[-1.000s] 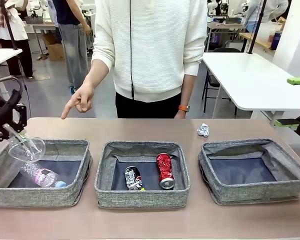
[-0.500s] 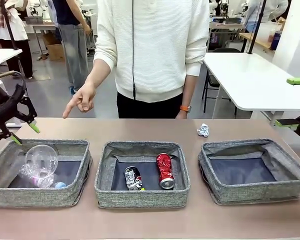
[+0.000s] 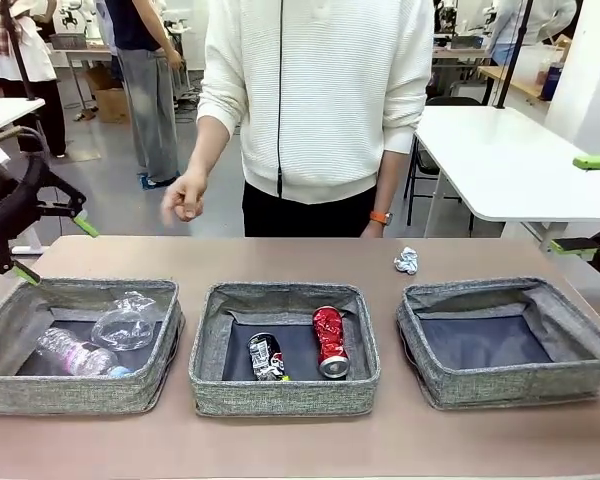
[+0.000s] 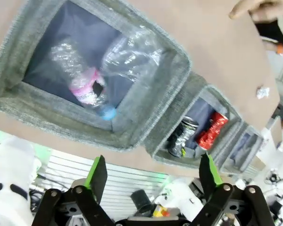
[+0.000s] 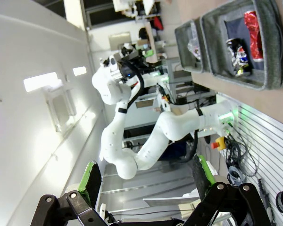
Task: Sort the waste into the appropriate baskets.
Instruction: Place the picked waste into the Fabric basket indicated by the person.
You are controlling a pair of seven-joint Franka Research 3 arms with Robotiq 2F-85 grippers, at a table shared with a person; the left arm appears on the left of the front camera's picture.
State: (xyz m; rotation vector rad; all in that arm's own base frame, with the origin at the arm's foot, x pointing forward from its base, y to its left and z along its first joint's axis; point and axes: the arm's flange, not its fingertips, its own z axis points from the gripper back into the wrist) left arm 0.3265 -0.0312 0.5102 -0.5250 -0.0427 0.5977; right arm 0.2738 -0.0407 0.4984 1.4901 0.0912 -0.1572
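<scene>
The left basket holds a clear plastic bottle with a pinkish label and a clear plastic cup lying on its side. My left gripper hangs open just above that basket's far left corner, holding nothing. In the left wrist view my left gripper looks down on the bottle and cup. The middle basket holds a crushed red can and a crushed dark can. A crumpled white paper ball lies on the table behind the right basket. My right gripper stands open at the right edge.
A person in a white sweater stands at the far side, one hand raised above the table's far edge. The right basket has nothing in it. In the right wrist view my right gripper points sideways toward the left arm.
My left gripper opened and let go of the clear cup, which dropped into the left basket beside the bottle. The gripper rose slightly. The person's pointing hand drew back.
</scene>
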